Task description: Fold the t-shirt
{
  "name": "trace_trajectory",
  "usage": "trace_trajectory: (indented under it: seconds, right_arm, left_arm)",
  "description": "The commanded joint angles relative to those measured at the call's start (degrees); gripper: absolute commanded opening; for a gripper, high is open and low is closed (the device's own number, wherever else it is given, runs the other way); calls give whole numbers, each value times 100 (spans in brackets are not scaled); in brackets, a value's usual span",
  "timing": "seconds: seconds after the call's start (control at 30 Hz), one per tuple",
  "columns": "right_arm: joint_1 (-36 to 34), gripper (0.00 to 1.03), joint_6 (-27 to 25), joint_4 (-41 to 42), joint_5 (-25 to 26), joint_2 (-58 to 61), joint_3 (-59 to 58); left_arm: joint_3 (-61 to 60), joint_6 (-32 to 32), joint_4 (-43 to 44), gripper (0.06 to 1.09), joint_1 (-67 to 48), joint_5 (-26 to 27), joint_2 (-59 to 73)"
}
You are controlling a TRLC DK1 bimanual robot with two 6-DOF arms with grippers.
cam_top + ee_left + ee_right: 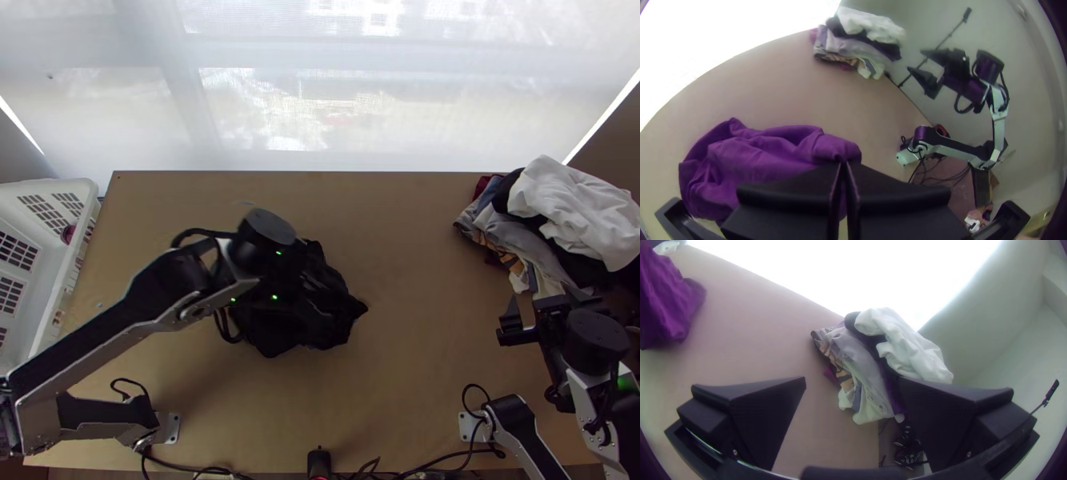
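Your t-shirt (340,308) hangs bunched over the desk (416,240), left of the middle, under your left end effector (280,290), which is pressed together, pinching a fold at the cloth's edge. Your right end effector (544,298) is spread and holds nothing, near the pile of clothes (560,208) at the desk's right side. A white basket (66,280) stands at the left side.

left arm (96,336) outstretched | left gripper (284,290): fingers together | right arm (516,420) bent | right gripper (546,298): fingers wide apart
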Motion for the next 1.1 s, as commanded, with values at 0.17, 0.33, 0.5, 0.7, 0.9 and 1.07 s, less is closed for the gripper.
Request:
trace_trajectory:
  seconds: [0.17,0.33,0.5,0.7,0.9,1.07]
  right_arm:
    - [-586,98,-173,63,4,-145,-184]
    - [-595,98,-278,28,13,-259,-219]
    - [-568,98,-278,80,4,-259,-263]
    - [-120,98,-243,397,-5,75,-307]
    - [407,98,-331,862,-5,822,80]
    - [715,98,-366,950,-13,1173,484]
  left_arm:
    - [1457,-22,383,54,-1900,3,2054]
    - [1809,162,-285,102,-1786,21,2115]
    - [947,338,-566,102,-678,3,1193]
    - [-1127,760,-566,102,1009,-15,-196]
    - [-2902,1015,-215,102,1791,-463,-1093]
    - [-3764,1059,418,102,2002,-999,-1251]
